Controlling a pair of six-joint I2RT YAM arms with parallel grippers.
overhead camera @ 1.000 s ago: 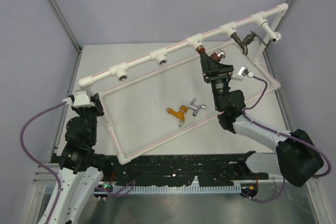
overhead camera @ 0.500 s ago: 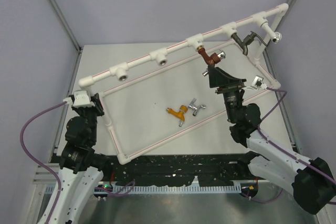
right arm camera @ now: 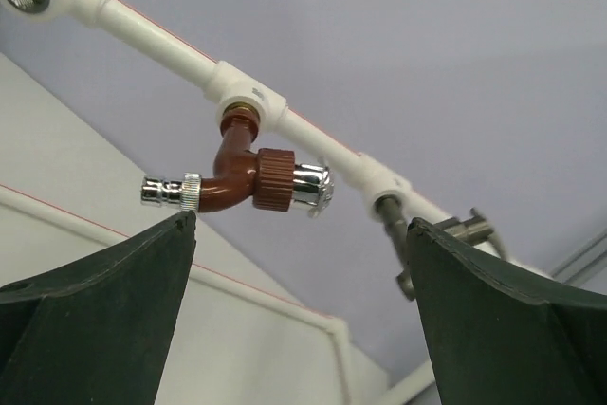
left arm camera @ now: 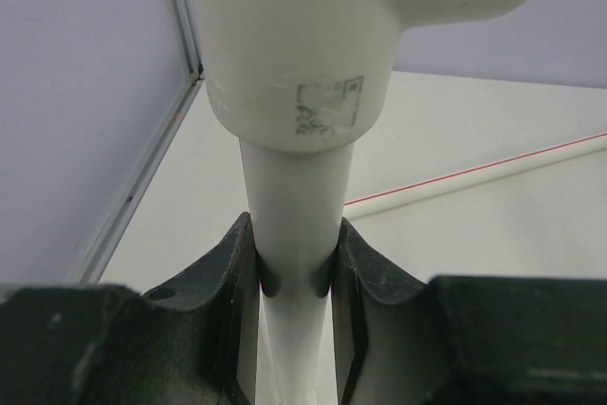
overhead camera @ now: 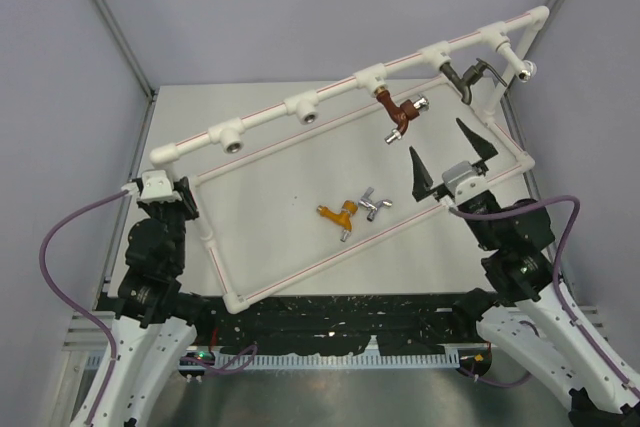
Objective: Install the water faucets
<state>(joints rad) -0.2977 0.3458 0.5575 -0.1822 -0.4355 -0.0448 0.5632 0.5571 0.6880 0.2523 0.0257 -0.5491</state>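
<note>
The red-brown faucet (overhead camera: 401, 112) (right arm camera: 248, 177) hangs screwed into a T-socket of the white pipe frame (overhead camera: 270, 119). One socket further right sits the dark grey faucet (overhead camera: 468, 78) (right arm camera: 387, 208). On the table inside the frame, the orange faucet (overhead camera: 338, 213) and the silver faucet (overhead camera: 374, 205) lie side by side. My right gripper (overhead camera: 438, 139) (right arm camera: 302, 220) is open, just below and in front of the red-brown faucet, touching nothing. At the frame's left corner my left gripper (overhead camera: 165, 193) (left arm camera: 294, 255) is shut on the frame's upright pipe (left arm camera: 295, 192).
Two empty sockets (overhead camera: 236, 145) (overhead camera: 312, 117) face forward on the left half of the top rail. A low white pipe rectangle (overhead camera: 300, 277) lies on the table around the loose faucets. Grey walls and metal posts (overhead camera: 110, 22) close in the table.
My right gripper has let go of the red-brown faucet, opened wide and drawn back to the right and toward the table's near edge. The faucet stays in its socket. The left arm is still.
</note>
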